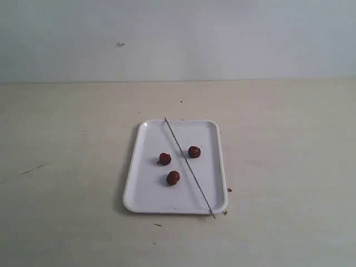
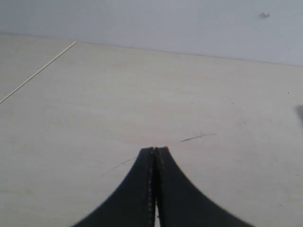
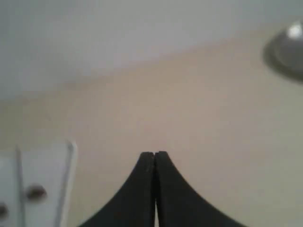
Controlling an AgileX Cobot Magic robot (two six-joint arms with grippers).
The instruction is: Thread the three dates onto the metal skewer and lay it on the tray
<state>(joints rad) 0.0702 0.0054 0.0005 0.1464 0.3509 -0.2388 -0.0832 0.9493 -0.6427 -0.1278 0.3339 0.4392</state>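
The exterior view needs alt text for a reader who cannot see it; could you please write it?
A white tray on a pale table holds three loose dates, none threaded yet. A thin metal skewer lies diagonally across the tray.

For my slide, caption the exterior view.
Three loose dates and a metal skewer lying diagonally across a white tray.

The left gripper (image 2: 155, 150) is made of two black fingers (image 2: 135, 194). Each finger is thin at the tip and gets wider toward the wrist in a smooth curve. Tiny pale dots (image 2: 151, 189) are seen along the inner edges. A small red speck (image 2: 165, 148) is seen at one tip. The right gripper (image 3: 155, 153) is black and looks shaped the same, but its view is blurred, so small marks cannot be told.
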